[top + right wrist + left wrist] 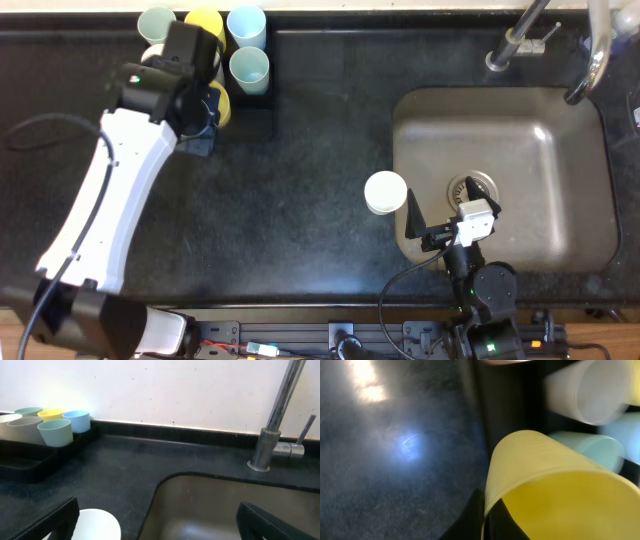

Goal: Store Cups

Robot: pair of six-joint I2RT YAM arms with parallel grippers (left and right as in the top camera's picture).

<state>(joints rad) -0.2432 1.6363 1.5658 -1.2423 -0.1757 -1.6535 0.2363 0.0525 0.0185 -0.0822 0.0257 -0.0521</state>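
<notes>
Left jaws closed on yellow cup (555, 485) at black tray (257, 118); right jaws open near white cup (385, 192) on counter (300, 210).

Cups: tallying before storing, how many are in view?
8. Six stand in the black tray: pale green, yellow, light blue, mint, two whitish. Another yellow cup is in the left hand; a white cup sits beside the sink. The left arm may hide more.
</notes>
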